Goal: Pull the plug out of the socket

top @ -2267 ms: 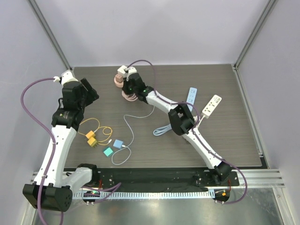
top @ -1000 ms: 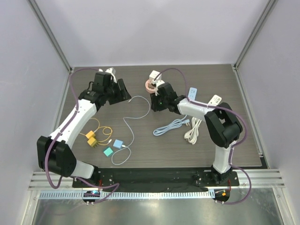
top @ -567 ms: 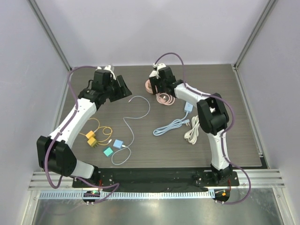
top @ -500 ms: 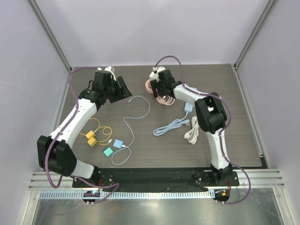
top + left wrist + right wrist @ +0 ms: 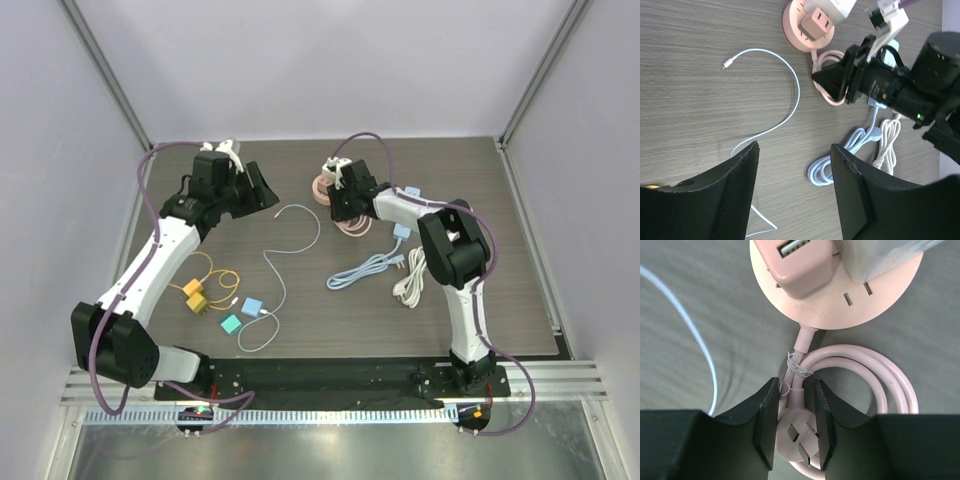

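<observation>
A round pink socket (image 5: 322, 186) lies at the back middle of the table, with a pink charger plug (image 5: 802, 262) and a white plug (image 5: 880, 252) seated in its disc (image 5: 840, 310). Its pink cord (image 5: 352, 224) lies coiled beside it. My right gripper (image 5: 793, 390) is shut on the cord's own pink mains plug (image 5: 797, 435), prongs facing the camera; it sits just right of the socket in the top view (image 5: 346, 205). My left gripper (image 5: 262, 195) is open and empty, above the table left of the socket (image 5: 807, 25).
A white USB cable (image 5: 290, 232) snakes across the middle. A light blue coiled cable (image 5: 365, 268) and a white cable bundle (image 5: 410, 280) lie to the right. Yellow adapters (image 5: 195, 296) and small blue adapters (image 5: 250, 307) sit front left.
Across the earlier frames the socket went from back left towards the centre. My right gripper moved right, to the cord's plug beside the socket. My left arm swung towards the socket.
</observation>
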Action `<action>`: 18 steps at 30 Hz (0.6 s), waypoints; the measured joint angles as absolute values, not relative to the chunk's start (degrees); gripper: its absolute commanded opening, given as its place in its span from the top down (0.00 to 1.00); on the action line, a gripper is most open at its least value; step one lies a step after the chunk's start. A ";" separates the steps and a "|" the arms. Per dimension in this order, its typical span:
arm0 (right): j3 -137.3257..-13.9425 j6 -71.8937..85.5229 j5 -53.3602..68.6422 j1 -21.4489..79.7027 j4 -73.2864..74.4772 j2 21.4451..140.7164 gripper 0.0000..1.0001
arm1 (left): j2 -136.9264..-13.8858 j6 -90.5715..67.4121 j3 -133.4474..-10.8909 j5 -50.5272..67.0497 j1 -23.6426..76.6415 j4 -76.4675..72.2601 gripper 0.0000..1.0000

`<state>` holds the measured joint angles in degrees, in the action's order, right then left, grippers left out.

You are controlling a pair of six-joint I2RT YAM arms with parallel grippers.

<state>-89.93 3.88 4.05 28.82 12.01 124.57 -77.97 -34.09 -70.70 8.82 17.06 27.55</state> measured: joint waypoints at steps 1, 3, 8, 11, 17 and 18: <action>-88.27 4.14 4.25 28.97 11.99 123.52 0.73 | -78.30 -34.06 -70.70 9.17 17.06 27.46 0.41; -83.66 4.69 4.27 29.63 10.79 120.53 0.73 | -79.33 -34.09 -70.70 10.07 17.06 27.38 0.43; -71.13 6.96 6.02 31.77 6.11 112.88 0.74 | -82.81 -33.74 -70.70 10.90 17.74 27.11 0.44; -64.23 9.06 8.88 32.40 2.66 108.79 0.64 | -84.40 -32.86 -70.76 9.63 19.88 27.00 0.43; -61.36 11.38 9.47 32.58 4.16 104.97 0.29 | -91.85 -32.18 -78.00 7.60 27.44 29.89 0.41; -61.36 11.44 9.06 32.56 4.91 104.42 0.28 | -93.51 -31.97 -80.51 7.29 28.01 31.11 0.41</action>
<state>-61.36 11.44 9.06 32.56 4.91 104.42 -93.51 -31.97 -80.51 7.29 28.01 31.11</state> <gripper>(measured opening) 0.673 0.591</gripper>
